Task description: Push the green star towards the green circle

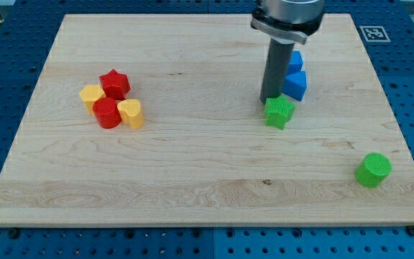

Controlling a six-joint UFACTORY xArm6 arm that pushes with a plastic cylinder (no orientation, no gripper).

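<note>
The green star [279, 112] lies on the wooden board right of centre. The green circle [373, 170] sits near the board's lower right corner, well apart from the star. My tip [268, 100] stands at the star's upper left edge, touching or nearly touching it. The rod rises from there to the arm's dark head at the view's top.
Two blue blocks [295, 75] stand just above and right of the green star, partly behind the rod. On the left is a tight cluster: a red star [114, 83], a yellow block [91, 95], a red circle [107, 113] and a yellow heart-like block [131, 114]. The board's edge [207, 219] runs along the bottom.
</note>
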